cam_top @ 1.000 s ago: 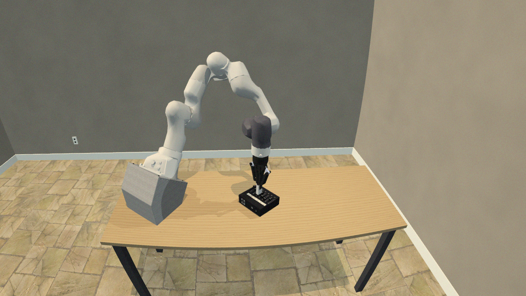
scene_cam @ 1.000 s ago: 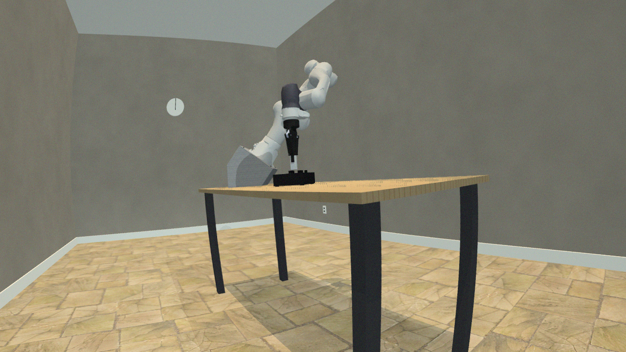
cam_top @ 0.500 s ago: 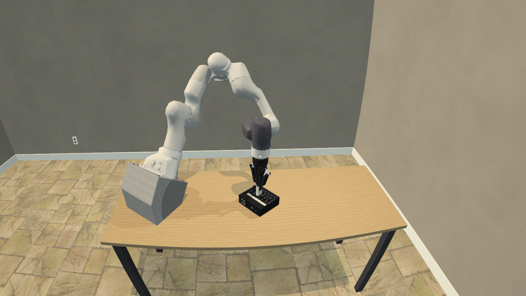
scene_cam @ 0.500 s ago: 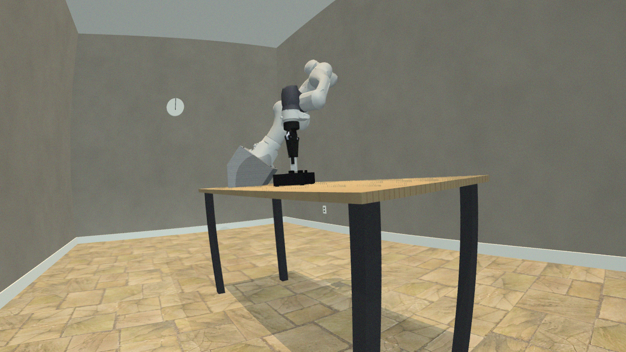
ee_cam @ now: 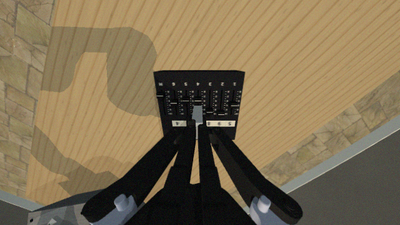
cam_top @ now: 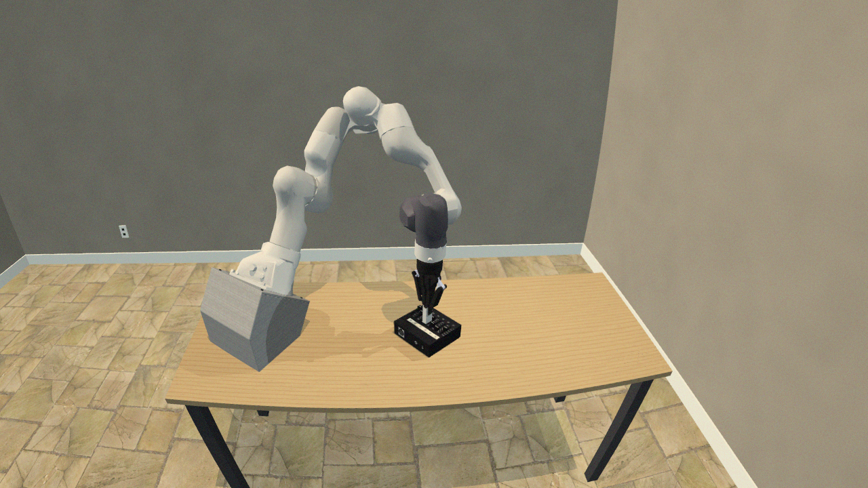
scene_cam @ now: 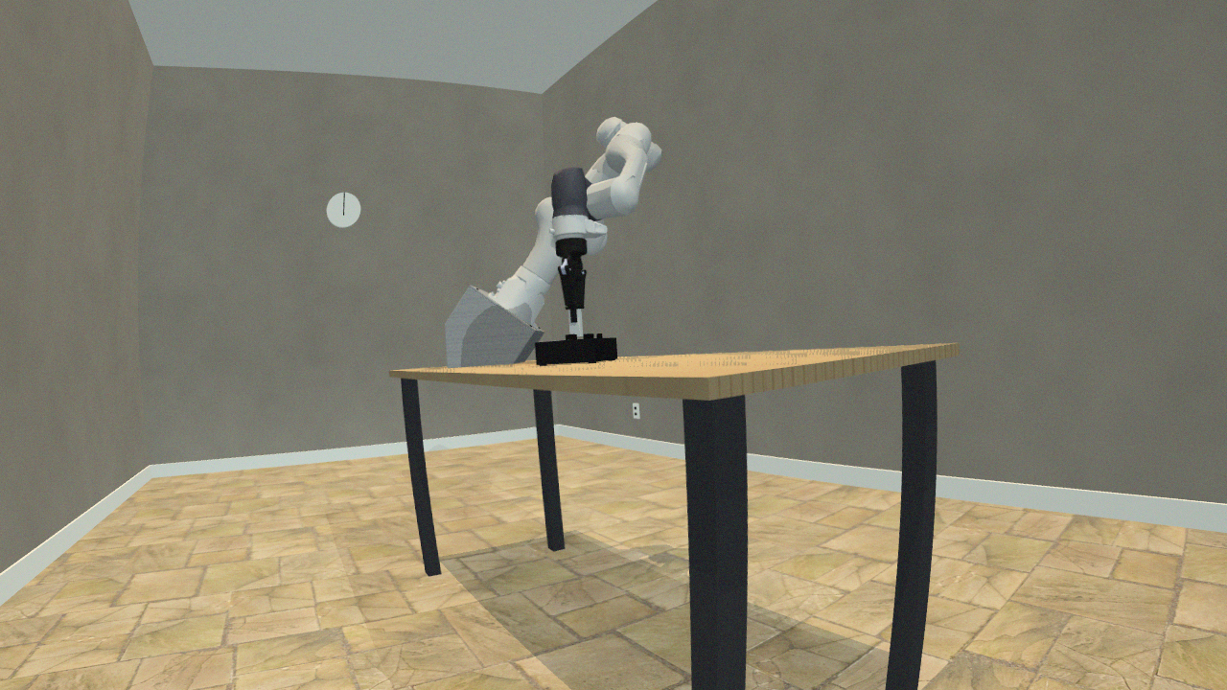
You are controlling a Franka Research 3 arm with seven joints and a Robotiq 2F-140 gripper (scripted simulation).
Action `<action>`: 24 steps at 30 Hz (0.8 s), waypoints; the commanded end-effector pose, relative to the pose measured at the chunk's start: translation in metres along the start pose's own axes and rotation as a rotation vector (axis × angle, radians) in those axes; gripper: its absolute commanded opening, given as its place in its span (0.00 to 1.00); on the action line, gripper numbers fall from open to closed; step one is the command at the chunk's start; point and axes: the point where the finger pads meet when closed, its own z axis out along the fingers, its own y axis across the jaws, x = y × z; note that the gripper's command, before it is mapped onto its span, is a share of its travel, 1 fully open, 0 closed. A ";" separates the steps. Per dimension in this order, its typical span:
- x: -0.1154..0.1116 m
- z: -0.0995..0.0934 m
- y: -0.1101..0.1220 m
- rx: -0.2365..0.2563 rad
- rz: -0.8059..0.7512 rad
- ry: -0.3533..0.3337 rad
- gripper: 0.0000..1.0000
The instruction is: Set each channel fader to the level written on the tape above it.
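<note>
The black lighting desk (cam_top: 418, 341) (scene_cam: 574, 350) (ee_cam: 200, 76) stands flat on the wooden table (cam_top: 546, 339). In the wrist view it has seven faders side by side, labelled M, 6, 5, 4, 3, 2, 1 from left to right. A white tape strip (ee_cam: 220, 123) with written numbers runs along its near edge. My gripper (cam_top: 427, 315) (scene_cam: 578, 330) (ee_cam: 197, 112) is shut and empty, and points straight down onto the desk. Its grey tips sit in the channel 4 lane, just on the tape side of that fader's cap (ee_cam: 197, 100). They hide the middle of the tape. The master cap (ee_cam: 160, 95) is at the far left.
The robot's grey base block (cam_top: 251, 318) (scene_cam: 480, 334) stands on the table's left end. The desk sits near the table's middle, well away from the edges.
</note>
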 end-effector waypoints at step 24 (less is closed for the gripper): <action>0.007 0.001 0.001 -0.002 -0.007 0.001 0.00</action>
